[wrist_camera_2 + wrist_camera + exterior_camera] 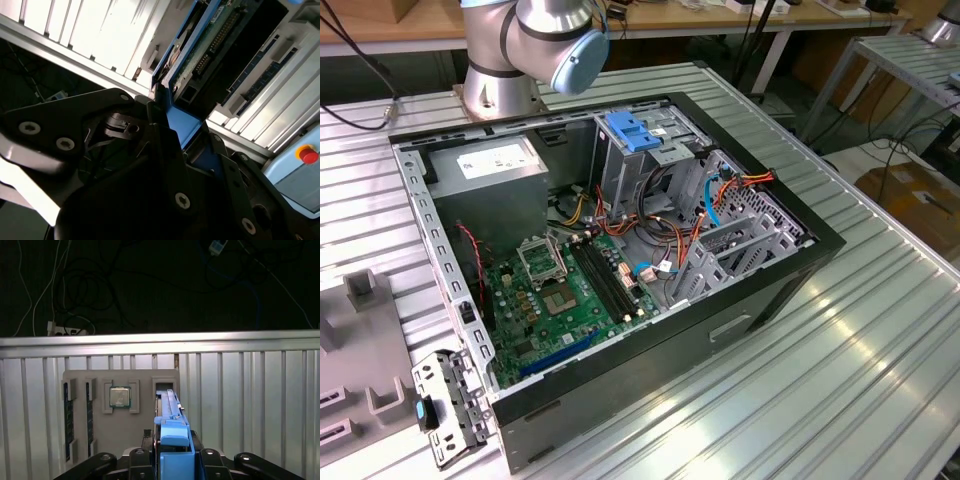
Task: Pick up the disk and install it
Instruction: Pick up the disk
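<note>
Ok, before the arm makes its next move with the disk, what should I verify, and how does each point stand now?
1. Gripper closed on the disk: ok, it clamps the blue rail.
2. Disk clear of the grey holder: cannot tell, its far end is at the slot.
3. Chip and memory sticks apart from the disk: ok.
4. Bay in the computer case free: cannot tell, a blue bracket sits on it.
5. Cables away from the bay: not ok, loose ones lie beside it.

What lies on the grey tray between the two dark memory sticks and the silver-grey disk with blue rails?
A square silver processor chip, seated in the grey tray, as the first wrist view shows. The gripper holds the disk.
</note>
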